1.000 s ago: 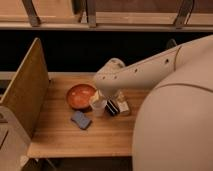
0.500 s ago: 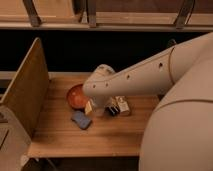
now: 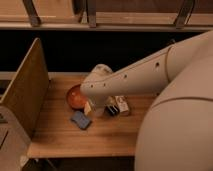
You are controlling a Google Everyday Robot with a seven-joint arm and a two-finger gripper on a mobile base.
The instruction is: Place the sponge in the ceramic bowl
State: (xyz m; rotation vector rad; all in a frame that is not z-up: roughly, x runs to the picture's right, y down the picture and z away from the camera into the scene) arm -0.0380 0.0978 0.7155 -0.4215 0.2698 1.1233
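The sponge (image 3: 81,120) is a small blue-grey pad lying flat on the wooden table, just in front of the ceramic bowl (image 3: 75,96). That bowl is a round orange-brown dish, and my arm covers its right side. My gripper (image 3: 93,107) hangs below the white wrist, right of the bowl and just above and right of the sponge. Nothing shows in its grip.
A dark-and-white striped small box (image 3: 118,106) stands right of the gripper. A pale cup (image 3: 99,111) is partly hidden behind the wrist. A tall wooden side panel (image 3: 26,92) borders the table (image 3: 65,137) on the left. My white arm and body fill the right side.
The arm has swung further left and down across the table. Its wrist now covers part of the bowl and sits closer to the sponge. The sponge, bowl and box have not moved.
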